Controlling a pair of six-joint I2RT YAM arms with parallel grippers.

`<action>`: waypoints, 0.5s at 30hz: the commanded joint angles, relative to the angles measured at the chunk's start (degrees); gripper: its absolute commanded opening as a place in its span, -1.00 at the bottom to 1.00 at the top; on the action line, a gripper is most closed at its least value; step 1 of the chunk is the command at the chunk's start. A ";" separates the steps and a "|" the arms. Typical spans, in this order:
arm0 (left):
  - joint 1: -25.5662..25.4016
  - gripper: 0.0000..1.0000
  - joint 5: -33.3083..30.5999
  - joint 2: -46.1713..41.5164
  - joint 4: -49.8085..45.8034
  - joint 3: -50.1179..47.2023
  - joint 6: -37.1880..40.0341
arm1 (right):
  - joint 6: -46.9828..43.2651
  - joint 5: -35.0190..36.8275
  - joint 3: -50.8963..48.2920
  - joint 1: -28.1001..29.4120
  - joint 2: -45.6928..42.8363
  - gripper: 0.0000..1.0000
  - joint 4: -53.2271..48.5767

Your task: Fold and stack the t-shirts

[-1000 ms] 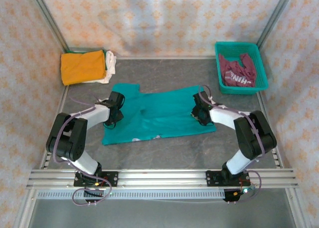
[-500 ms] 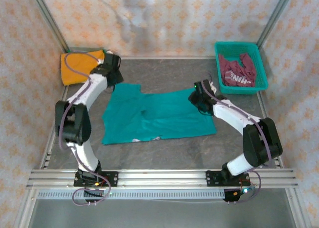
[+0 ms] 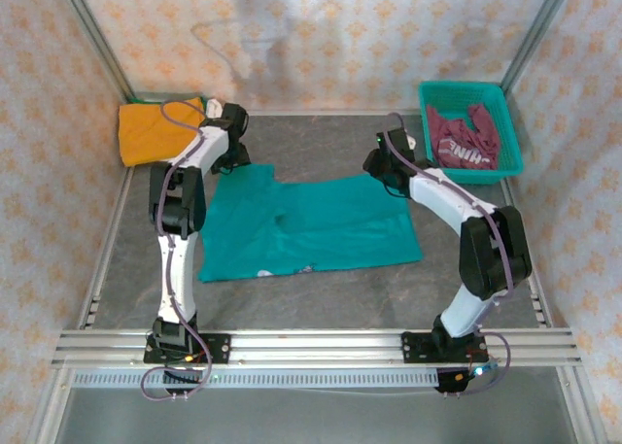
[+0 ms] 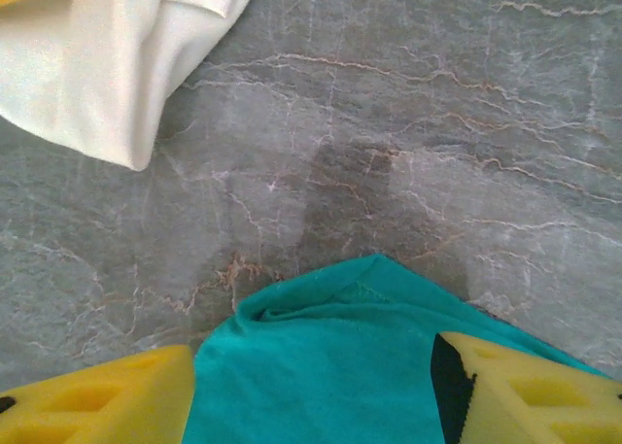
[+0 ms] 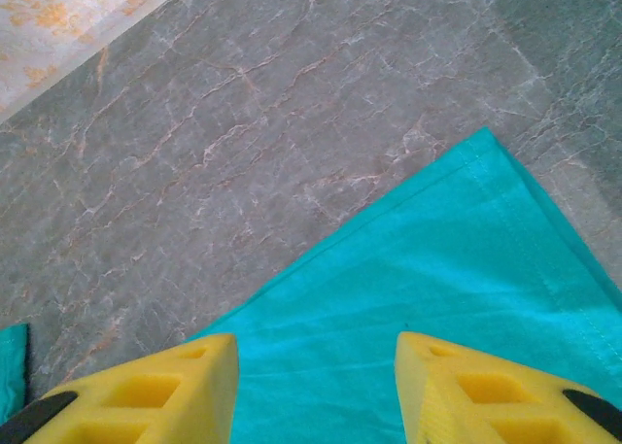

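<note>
Two grippers are seen at the far corners of a teal shirt (image 3: 306, 225), which is spread flat in the middle of the table (image 3: 321, 289). The left gripper (image 4: 311, 386) is held released over the shirt's far left corner, its yellow fingers (image 4: 97, 400) set wide apart, with the bunched cloth edge lying loose between them. The right gripper (image 5: 316, 376) is likewise unclenched over the far right corner, and nothing is pinched. An orange shirt (image 3: 160, 130) is laid folded over a white shirt (image 4: 107, 65) at the table's far left. A maroon shirt (image 3: 465, 138) with white lettering is kept crumpled in a basket (image 3: 426, 123) at the far right.
</note>
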 commanded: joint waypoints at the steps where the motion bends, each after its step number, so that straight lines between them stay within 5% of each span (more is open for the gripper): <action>1: 0.27 0.29 -1.41 1.36 -3.32 2.09 1.60 | -1.19 0.25 0.04 -0.83 -0.79 -0.06 -0.86; 6: 0.29 -0.03 -0.09 3.25 -1.45 3.12 2.37 | -0.86 0.53 -1.87 -1.32 -1.91 -0.05 -0.07; 13: 0.27 -0.89 -0.98 3.51 0.25 5.64 4.64 | -2.67 0.61 4.96 -2.86 4.81 -0.03 -8.24; 15: 0.28 -0.90 -1.58 2.78 0.32 6.37 5.40 | -3.91 1.32 8.12 -3.10 7.88 -0.03 -11.05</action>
